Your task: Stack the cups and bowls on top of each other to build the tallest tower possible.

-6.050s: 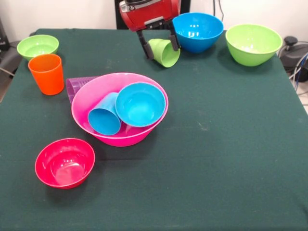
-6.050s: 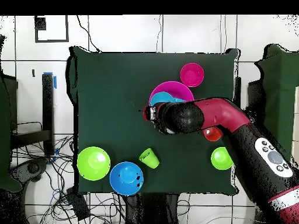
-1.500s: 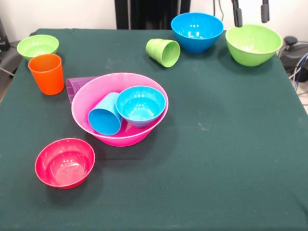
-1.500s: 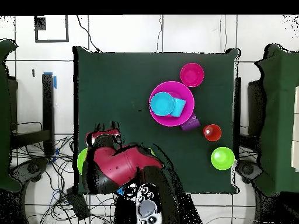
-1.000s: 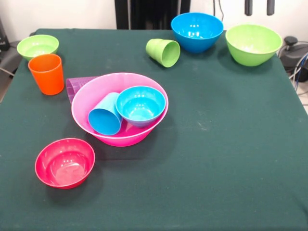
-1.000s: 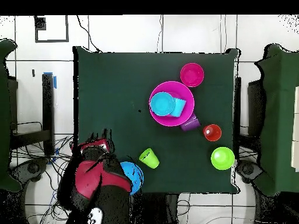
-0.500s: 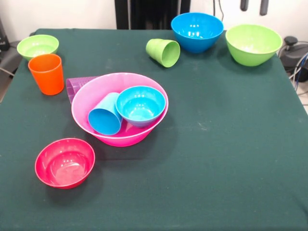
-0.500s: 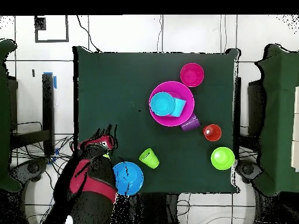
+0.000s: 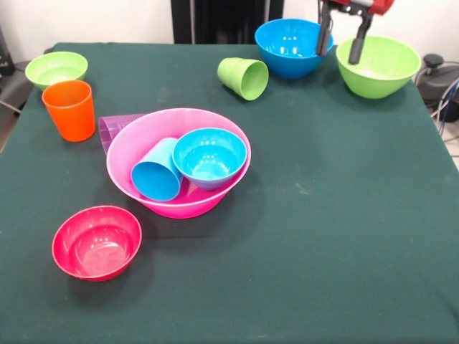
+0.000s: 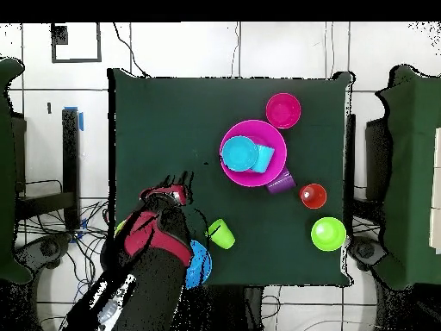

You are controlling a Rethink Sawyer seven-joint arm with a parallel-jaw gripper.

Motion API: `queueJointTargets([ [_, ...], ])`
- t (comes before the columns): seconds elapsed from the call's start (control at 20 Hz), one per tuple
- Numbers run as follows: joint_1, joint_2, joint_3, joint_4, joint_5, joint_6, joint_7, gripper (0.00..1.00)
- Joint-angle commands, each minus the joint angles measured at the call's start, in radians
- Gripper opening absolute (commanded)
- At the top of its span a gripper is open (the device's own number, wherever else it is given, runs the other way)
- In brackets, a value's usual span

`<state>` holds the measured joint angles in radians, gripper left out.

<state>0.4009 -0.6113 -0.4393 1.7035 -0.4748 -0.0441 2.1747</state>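
Gripper point(image 9: 339, 43): held spread and empty between blue bowl point(image 9: 293, 46) and green bowl point(image 9: 378, 65).
Pink bowl point(image 9: 136, 142): light blue cup point(image 9: 155, 172) contained.

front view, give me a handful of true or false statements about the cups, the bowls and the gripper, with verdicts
1. The gripper holds the light green cup. False: its fingers are open and empty, up between the blue bowl and the big green bowl.
2. A light blue cup lies on its side inside the pink bowl. True.
3. The orange cup stands upright on the table. True.
4. The red bowl sits inside the pink bowl. False: it sits alone on the table, nearer the camera.
5. The small light blue bowl rests in the pink bowl beside the light blue cup. True.
6. The light green cup stands upright. False: it lies tipped on its side.
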Motion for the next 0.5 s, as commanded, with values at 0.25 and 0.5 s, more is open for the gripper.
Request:
queueJointTargets([
  [0.25, 0.060, 0.132, -0.044, -0.130, 0.078, 0.025, 0.083, 1.00],
  [0.5, -0.031, 0.047, 0.089, -0.110, -0.020, -0.005, 0.005, 1.00],
])
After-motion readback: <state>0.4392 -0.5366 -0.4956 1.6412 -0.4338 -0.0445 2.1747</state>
